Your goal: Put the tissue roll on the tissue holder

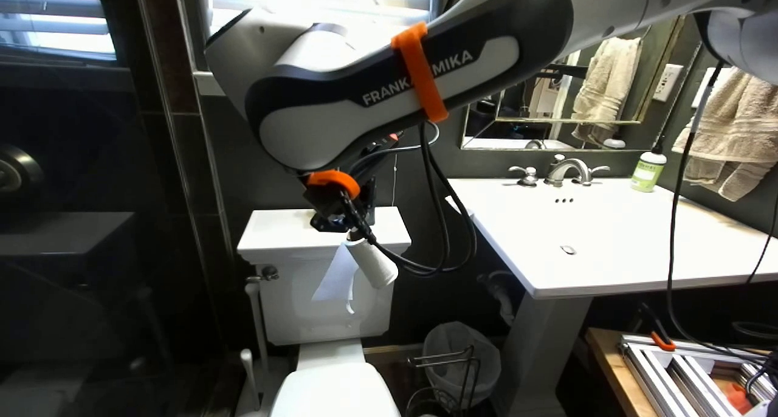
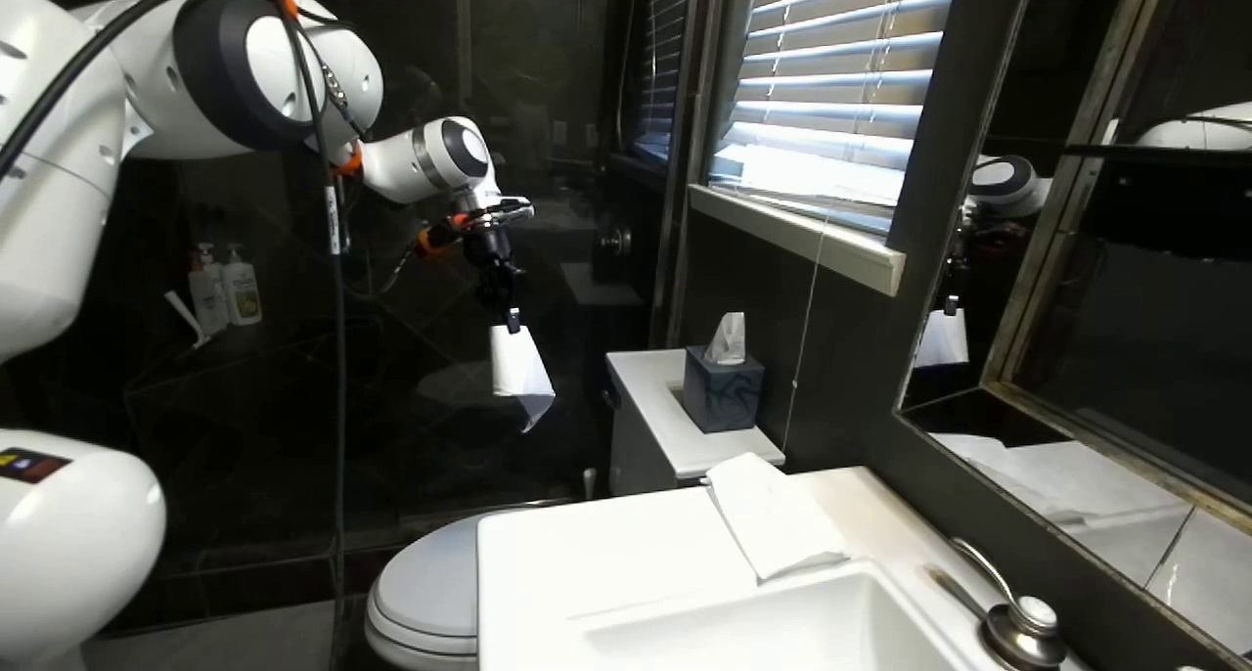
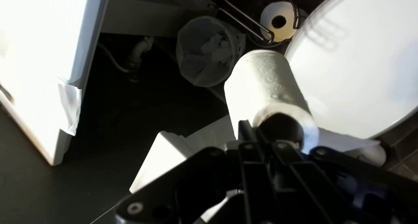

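Two close-set gripper fingers (image 3: 245,132) are pinching the toilet roll (image 3: 266,80); an exterior view is partly cutting off the wire roll stand (image 1: 447,363) near a wastebasket (image 1: 447,340).

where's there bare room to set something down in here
Looks bare: the toilet lid, beside the wire holder, and the sink top between the basin, the toilet-side edge and the white paper. Crowded: between toilet lid and sink top, where the wire holder and trash bin stand; the tissue box also takes up part of the tank top.
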You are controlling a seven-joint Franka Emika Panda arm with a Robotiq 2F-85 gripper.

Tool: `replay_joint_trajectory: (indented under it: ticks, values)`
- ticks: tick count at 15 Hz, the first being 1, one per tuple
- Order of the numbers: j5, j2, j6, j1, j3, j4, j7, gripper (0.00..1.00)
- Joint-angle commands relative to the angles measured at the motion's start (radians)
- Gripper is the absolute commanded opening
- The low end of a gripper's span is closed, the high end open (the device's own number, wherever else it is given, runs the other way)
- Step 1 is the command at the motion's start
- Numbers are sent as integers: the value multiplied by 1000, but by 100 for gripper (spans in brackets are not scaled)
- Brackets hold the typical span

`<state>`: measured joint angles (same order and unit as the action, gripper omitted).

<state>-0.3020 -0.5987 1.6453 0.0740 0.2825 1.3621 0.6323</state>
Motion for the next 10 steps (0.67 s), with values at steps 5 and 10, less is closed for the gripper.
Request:
replay_joint_trajectory:
  ticks: [5,10]
  values:
    - [-34,-20,-32,-22,-23,-24,16,1]
    - [-94,-189,-102,14,-47,-139,14,1]
